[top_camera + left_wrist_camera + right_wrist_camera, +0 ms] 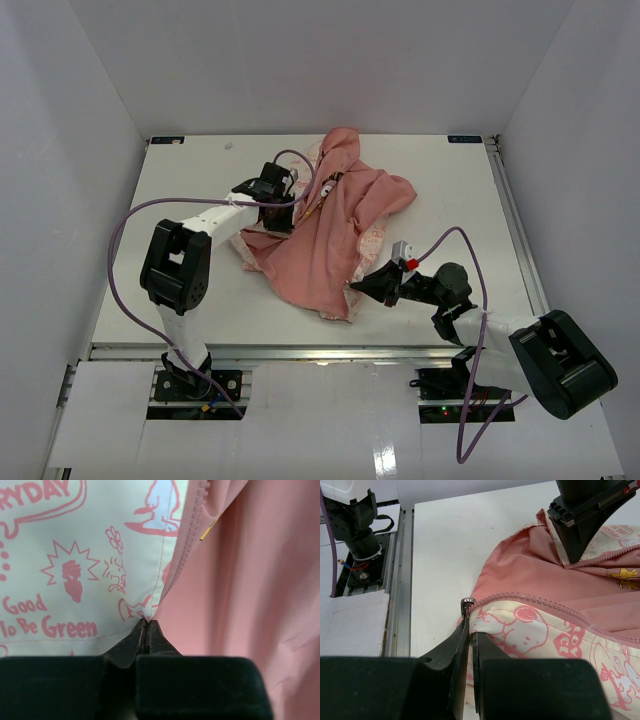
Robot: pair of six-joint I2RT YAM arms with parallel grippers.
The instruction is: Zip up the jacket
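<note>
Jacket (330, 240) lying mid-table (460, 210), pink shell mostly up (zip not yet joined). L gripper (146, 624) pinching front edge beside zipper strip (187, 537); R gripper (470, 627) clamping hem under metal zip end (466, 604). Step: spreading fronts. Next: aligning zip halves.

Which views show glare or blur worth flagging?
Top external: even light, one glare streak on the glossy near ledge. Left wrist: left hand soft and dark, jacket print sharp. Right wrist: right hand soft, zipper slider crisp.
</note>
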